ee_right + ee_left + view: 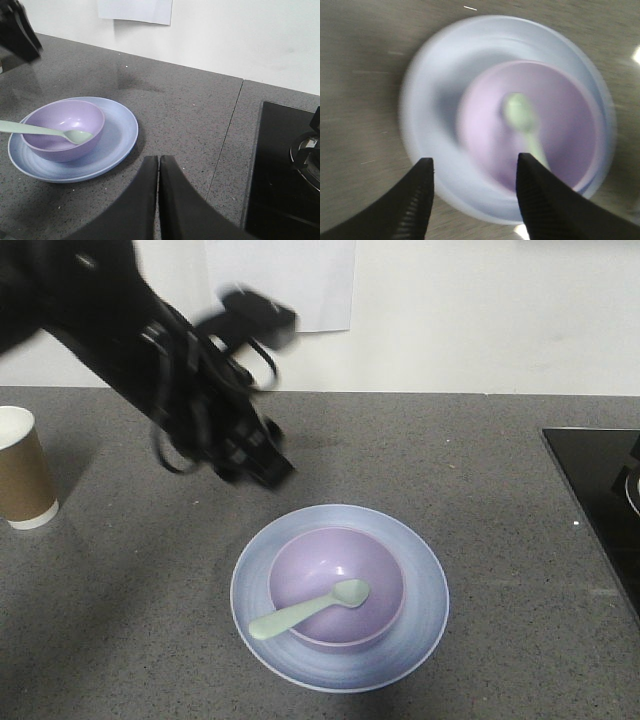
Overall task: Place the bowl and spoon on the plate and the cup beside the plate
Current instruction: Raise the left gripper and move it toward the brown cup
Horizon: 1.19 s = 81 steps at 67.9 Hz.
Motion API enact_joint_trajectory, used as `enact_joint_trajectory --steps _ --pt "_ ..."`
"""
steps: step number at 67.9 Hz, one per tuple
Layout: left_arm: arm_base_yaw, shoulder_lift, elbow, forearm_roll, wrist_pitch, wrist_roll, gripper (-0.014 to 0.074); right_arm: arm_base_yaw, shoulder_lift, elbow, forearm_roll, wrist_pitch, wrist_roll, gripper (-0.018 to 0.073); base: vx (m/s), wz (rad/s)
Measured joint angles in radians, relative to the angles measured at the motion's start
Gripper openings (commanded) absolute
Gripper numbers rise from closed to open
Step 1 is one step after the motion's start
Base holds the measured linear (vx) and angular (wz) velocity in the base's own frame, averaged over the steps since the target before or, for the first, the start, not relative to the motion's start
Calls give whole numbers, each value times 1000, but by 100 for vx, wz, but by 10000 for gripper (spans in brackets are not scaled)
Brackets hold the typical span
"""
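Spoon in bowl on plate, left gripper open – empty, right gripper closed – empty

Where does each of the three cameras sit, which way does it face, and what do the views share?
Exterior front-facing: looks down on the counter; plate, bowl, spoon, cup, left arm blurred.
Left wrist: above the plate, facing down; open left end effector at the bottom.
Right wrist: low over the counter, facing the wall; shut right end effector, bowl at left.
Shared: all show bowl, spoon, plate.
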Motion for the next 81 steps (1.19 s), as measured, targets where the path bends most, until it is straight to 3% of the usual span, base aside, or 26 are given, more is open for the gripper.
enact_joint_trajectory --steps 14,23,38,57,81 --pt "10 -189 -18 442 16 -199 358 0 0 0 0 0 0 -6 0 0" --pt "75 -317 -18 588 23 -277 335 0 0 0 0 -1 1 -6 0 0" --pt "258 -476 -19 766 33 -347 314 0 0 0 23 -1 1 -6 0 0" --pt "434 -486 -26 782 -33 -378 267 0 0 0 34 -2 1 -6 0 0" --pt "590 -273 -26 555 -130 -357 242 0 0 0 37 -1 1 -6 0 0"
